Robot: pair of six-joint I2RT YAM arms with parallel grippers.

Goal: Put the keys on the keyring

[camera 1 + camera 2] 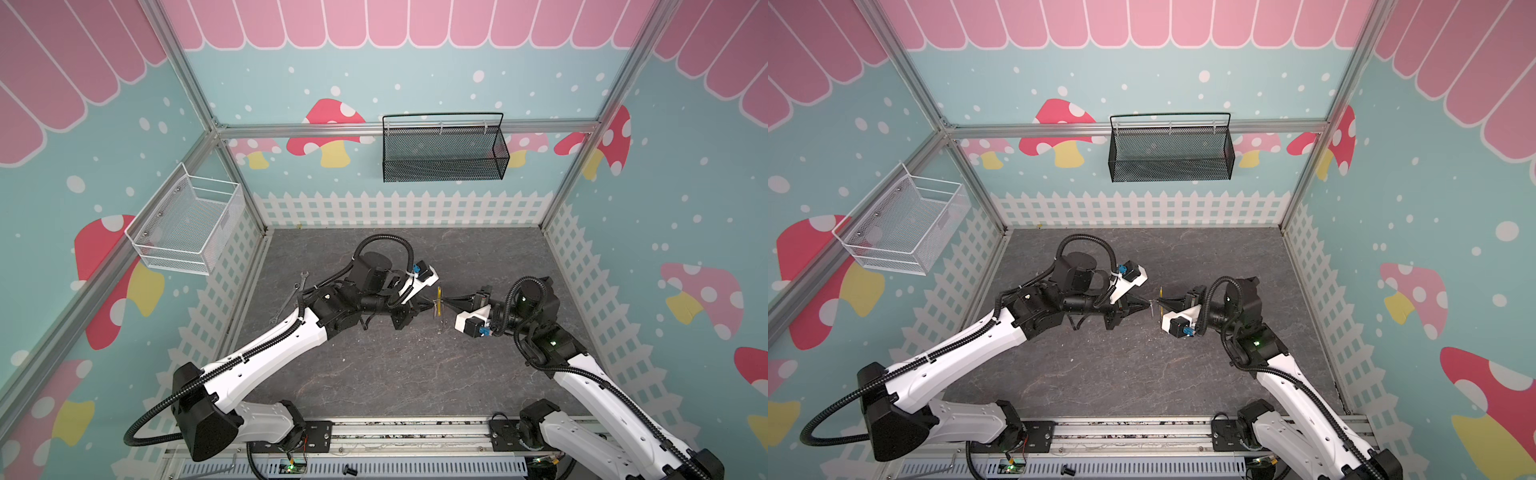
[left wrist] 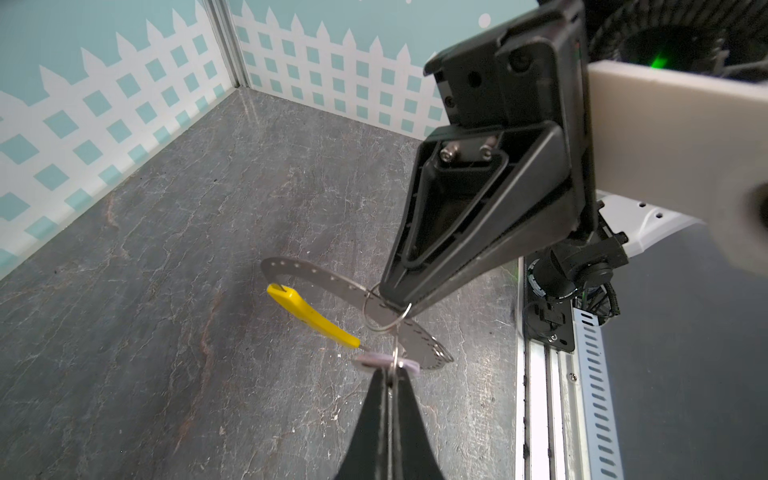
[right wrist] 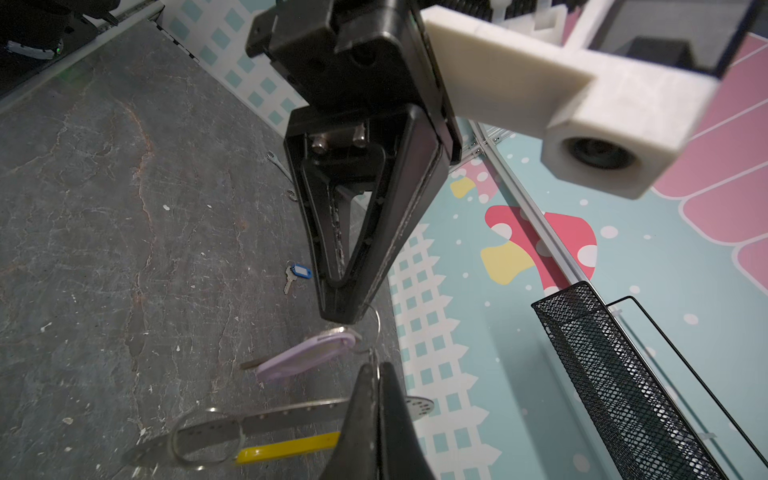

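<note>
Threading step: left gripper (image 2: 389, 376) pinches the lilac-tagged key (image 3: 307, 353), right gripper (image 3: 378, 370) the keyring (image 2: 316, 272), both aloft (blue-tagged key (image 3: 294, 276) lies on the table (image 3: 104, 208)). Next likely needs fine alignment at the keyring's end.

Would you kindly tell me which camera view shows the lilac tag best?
The right wrist view: the lilac tag shows its broad face there, close up and unobstructed. The left wrist view catches it only edge-on. In both top views it is too small to make out.
</note>
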